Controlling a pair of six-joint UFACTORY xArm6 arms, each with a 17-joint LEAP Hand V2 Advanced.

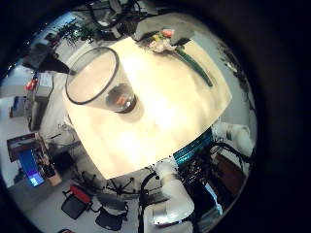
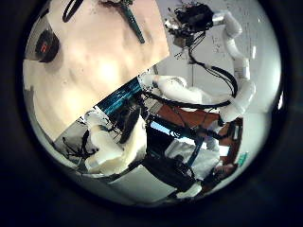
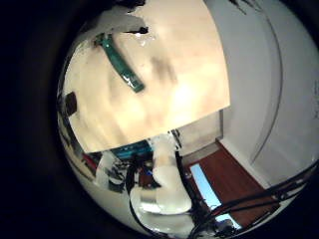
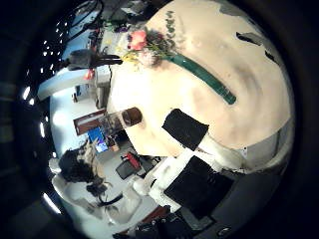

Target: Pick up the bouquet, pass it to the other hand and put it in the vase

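Observation:
The bouquet (image 4: 146, 44) lies flat on the table (image 4: 229, 45), its flowers at one end and its long wrapped stem (image 4: 202, 74) pointing away from them. It also shows in the left little finger side palm view (image 1: 181, 49), and its stem shows in the right little finger side palm view (image 3: 122, 63). The glass vase (image 1: 101, 80) stands upright on the table below the left hand, away from the bouquet. My right hand (image 2: 193, 16) hangs over the table near the stem; its thumb (image 4: 184, 127) is straight and holds nothing.
The table's edge (image 1: 146, 165) runs close to the vase. Chairs (image 1: 92, 202) and desks with equipment (image 4: 100, 134) stand on the floor around the table.

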